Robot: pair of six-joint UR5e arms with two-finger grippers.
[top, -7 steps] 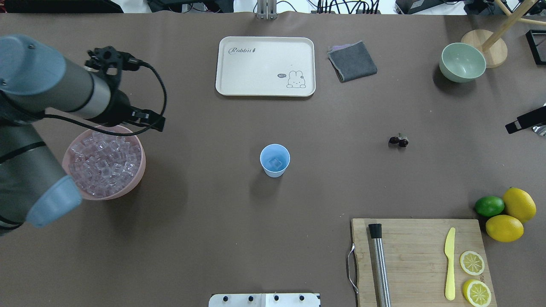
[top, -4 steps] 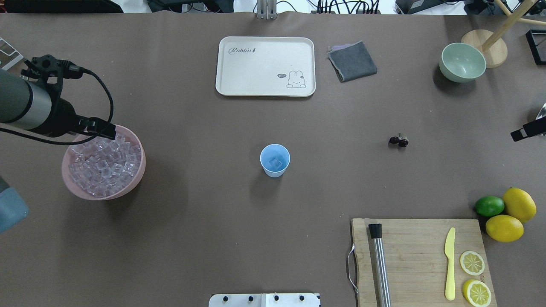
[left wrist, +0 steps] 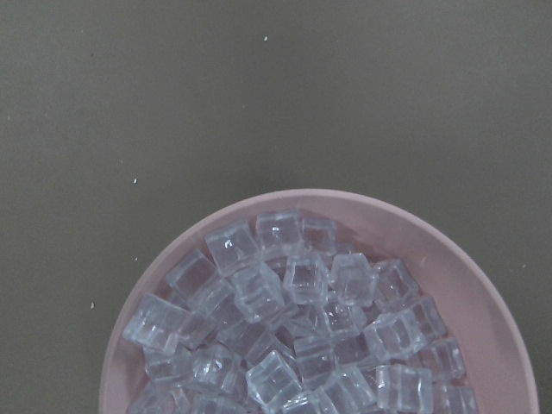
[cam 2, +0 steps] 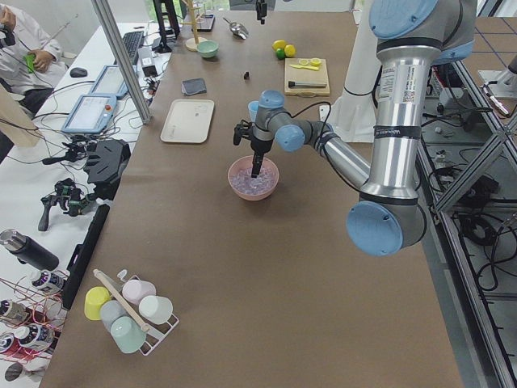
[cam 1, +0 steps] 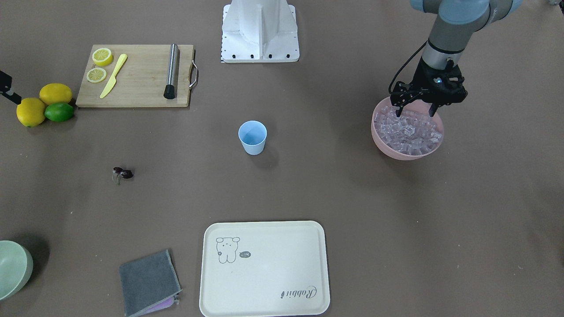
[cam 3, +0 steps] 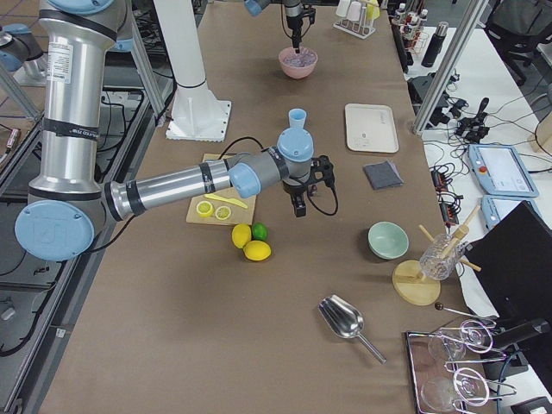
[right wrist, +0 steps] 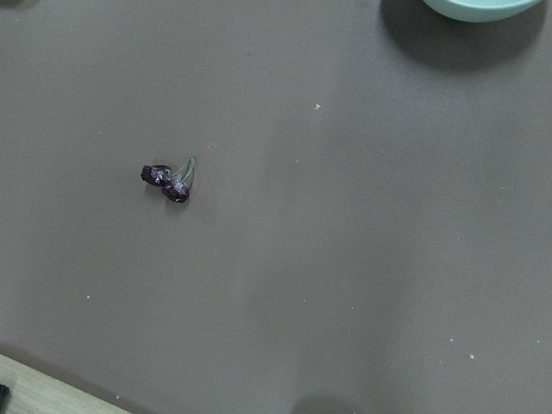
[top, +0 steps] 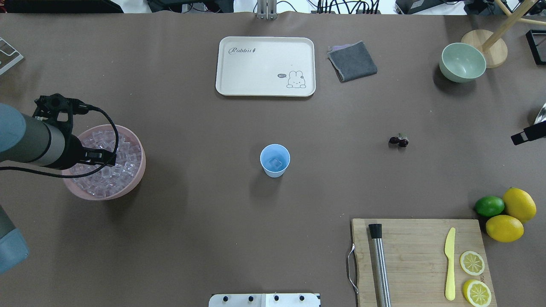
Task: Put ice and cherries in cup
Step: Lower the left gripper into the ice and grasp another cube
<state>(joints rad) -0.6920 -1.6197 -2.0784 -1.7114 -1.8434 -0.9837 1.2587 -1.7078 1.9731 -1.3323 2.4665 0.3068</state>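
Observation:
The light blue cup [top: 274, 160] stands mid-table with one ice cube [top: 276, 163] inside; it also shows in the front view [cam 1: 253, 137]. The pink bowl [top: 140, 167] at the left is heaped with ice [top: 111, 174], which also shows in the left wrist view [left wrist: 293, 319]. My left gripper [cam 1: 416, 112] is open, fingers down just over the ice, holding nothing. The cherries [top: 399, 140] lie on the table right of the cup and show in the right wrist view [right wrist: 168, 183]. My right gripper [top: 527, 133] shows only partly at the right edge, apart from the cherries; it is open.
A cream tray [top: 265, 66], a grey cloth [top: 352, 61] and a pale green bowl [top: 463, 62] lie along the far side. A cutting board [top: 420, 260] with a knife, lemon slices and a metal rod is near right, with lemons and a lime [top: 505, 209] beside it.
My left arm has swung back left and toward the robot, bringing the gripper from the bowl's far rim to over the ice. The right gripper has drifted slightly to the right.

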